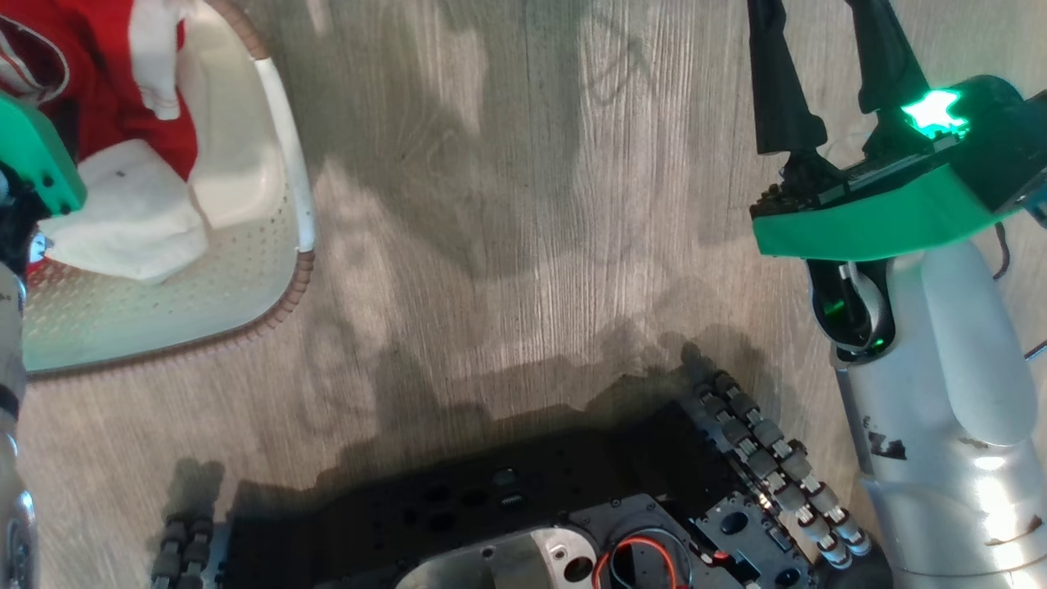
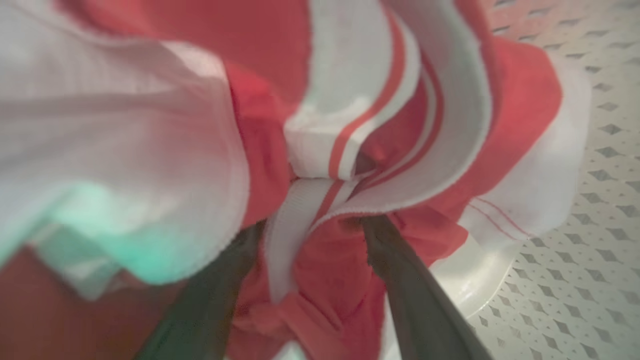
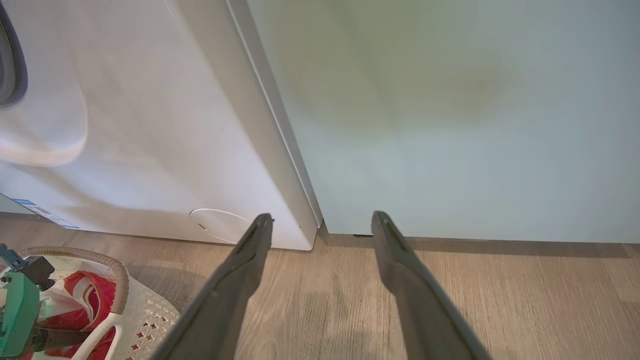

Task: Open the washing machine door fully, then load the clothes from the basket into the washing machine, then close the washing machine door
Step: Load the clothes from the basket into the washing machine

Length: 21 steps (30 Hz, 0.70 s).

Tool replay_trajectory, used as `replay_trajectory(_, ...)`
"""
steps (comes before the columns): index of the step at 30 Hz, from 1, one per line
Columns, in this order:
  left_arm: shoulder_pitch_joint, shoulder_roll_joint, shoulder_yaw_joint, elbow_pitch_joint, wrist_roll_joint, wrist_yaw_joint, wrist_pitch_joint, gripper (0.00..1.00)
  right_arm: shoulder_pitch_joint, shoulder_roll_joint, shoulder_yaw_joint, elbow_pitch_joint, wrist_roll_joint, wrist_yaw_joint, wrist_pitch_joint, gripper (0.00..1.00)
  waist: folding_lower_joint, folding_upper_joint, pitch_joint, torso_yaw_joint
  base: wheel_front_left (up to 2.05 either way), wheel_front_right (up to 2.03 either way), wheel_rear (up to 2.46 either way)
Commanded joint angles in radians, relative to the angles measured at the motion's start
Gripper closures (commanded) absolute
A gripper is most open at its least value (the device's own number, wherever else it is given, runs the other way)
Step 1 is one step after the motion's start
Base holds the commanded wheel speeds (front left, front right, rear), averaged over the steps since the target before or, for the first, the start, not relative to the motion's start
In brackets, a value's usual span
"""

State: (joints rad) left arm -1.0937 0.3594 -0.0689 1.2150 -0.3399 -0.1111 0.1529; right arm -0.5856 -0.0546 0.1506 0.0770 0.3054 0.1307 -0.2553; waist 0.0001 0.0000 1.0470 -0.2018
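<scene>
The basket stands on the floor at the head view's upper left, with the red and white clothes inside. My left arm's green wrist housing hangs over it. In the left wrist view my left gripper is open, its tips pushed into the clothes with a white striped band between them. My right gripper is open and empty above the floor, pointing at the washing machine's lower right corner. The washing machine door's edge shows at the far left of the right wrist view.
A pale teal cabinet stands right of the washer. A round flap and a blue sticker sit low on the washer's front. My dark wheeled base is below. Wood floor lies open between basket and right arm.
</scene>
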Motion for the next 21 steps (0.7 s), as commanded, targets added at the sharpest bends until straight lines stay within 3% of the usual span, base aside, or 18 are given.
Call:
replay_trajectory(1, 0.013, 0.061, 0.003, -0.001, 0.011, 0.0, -0.003, 0.0, 0.041, 0.004, 0.021, -0.031, 0.01, 0.0, -0.006, 0.0, -0.0001, 0.0, 0.007, -0.007, 0.0, 0.0, 0.0)
replay_trajectory(7, -0.006, 0.073, -0.023, 0.026, 0.026, 0.014, 0.043, 0.0, 0.042, 0.004, 0.026, -0.035, 0.025, 0.0, -0.006, 0.0, -0.0001, 0.0, 0.016, -0.022, 0.0, 0.0, 0.0)
replay_trajectory(8, -0.009, 0.073, -0.026, 0.03, 0.027, 0.02, 0.053, 0.1, 0.042, 0.004, 0.026, -0.035, 0.027, 0.0, -0.006, 0.0, -0.0001, 0.0, 0.017, -0.023, 0.0, 0.0, 0.0)
replay_trajectory(9, -0.009, 0.073, -0.026, 0.03, 0.027, 0.02, 0.053, 0.1, 0.042, 0.004, 0.026, -0.035, 0.027, 0.0, -0.006, 0.0, -0.0001, 0.0, 0.017, -0.023, 0.0, 0.0, 0.0)
replay_trajectory(11, -0.014, 0.074, -0.032, 0.034, 0.03, 0.028, 0.06, 1.0, 0.043, 0.004, 0.026, -0.036, 0.031, 0.0, -0.006, 0.0, -0.0001, 0.0, 0.016, -0.027, 0.0, 0.0, 0.0)
replay_trajectory(21, 0.016, 0.038, -0.042, 0.027, 0.024, 0.064, -0.053, 1.0, 0.056, 0.004, -0.007, -0.025, 0.038, 0.0, -0.006, 0.0, -0.0001, 0.0, -0.041, 0.002, 0.0, 0.0, 0.0)
